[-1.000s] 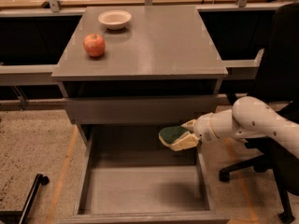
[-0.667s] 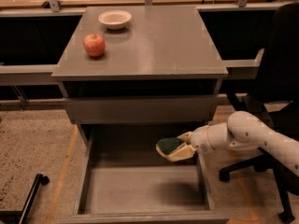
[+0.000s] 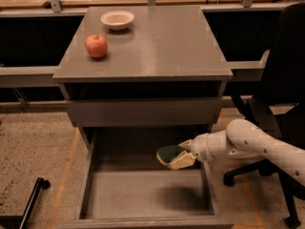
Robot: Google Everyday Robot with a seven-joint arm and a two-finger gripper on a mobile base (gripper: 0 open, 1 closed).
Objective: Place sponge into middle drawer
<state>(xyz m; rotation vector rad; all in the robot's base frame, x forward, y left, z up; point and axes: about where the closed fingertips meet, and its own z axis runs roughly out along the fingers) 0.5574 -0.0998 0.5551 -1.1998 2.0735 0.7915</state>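
Grey middle drawer (image 3: 143, 202) stood pulled open, floor bare. Hand (image 3: 187, 152), extended from right, pinched sponge (image 3: 170, 156); green layer uppermost, long axis approx. left-right, sponge above drawer's right-rear part, not touching floor. Release pt judged directly below.

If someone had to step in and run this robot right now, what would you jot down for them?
Gripper: on the arm reaching in from the right, shut on the sponge.
Sponge: held in the air, green side up, above the right part of the open middle drawer, not touching its floor.
Done: drawer is out, sponge is picked up and over it.
Left: lower the sponge, let go, pull the arm clear.
Apple and bowl sit on the cabinet top; not part of the job.
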